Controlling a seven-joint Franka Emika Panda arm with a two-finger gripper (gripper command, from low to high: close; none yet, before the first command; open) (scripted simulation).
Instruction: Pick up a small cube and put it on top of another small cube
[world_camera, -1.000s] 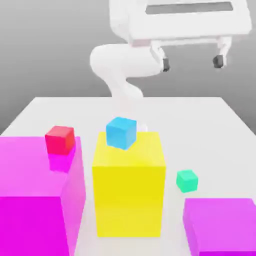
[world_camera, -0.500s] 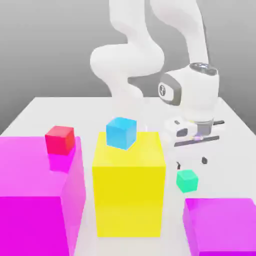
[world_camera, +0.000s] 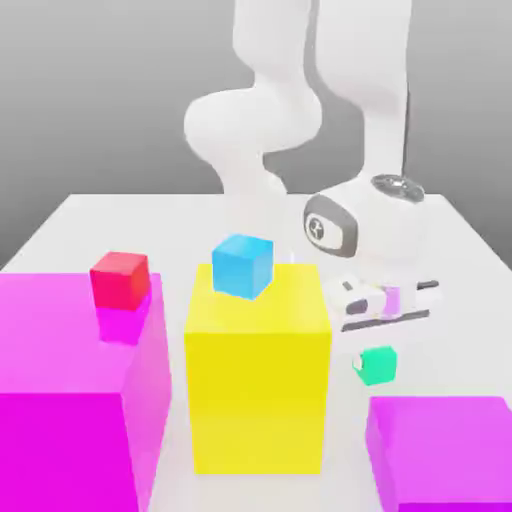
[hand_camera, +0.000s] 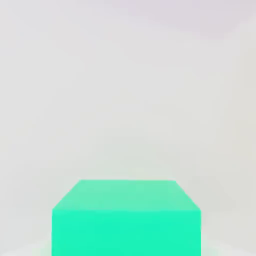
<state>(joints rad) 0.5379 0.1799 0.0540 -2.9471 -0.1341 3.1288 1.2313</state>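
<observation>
While the small cube (world_camera: 377, 365) sat under the gripper (world_camera: 378, 350), jaw state unclear, an off-centre squeeze could flick it across the worktop (world_camera: 440, 250).

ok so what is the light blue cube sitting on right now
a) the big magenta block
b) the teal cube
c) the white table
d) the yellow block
d: the light blue cube rests on the top face of the yellow block, while the red cube is the one on the big magenta block and the teal cube sits low by the table.
</observation>
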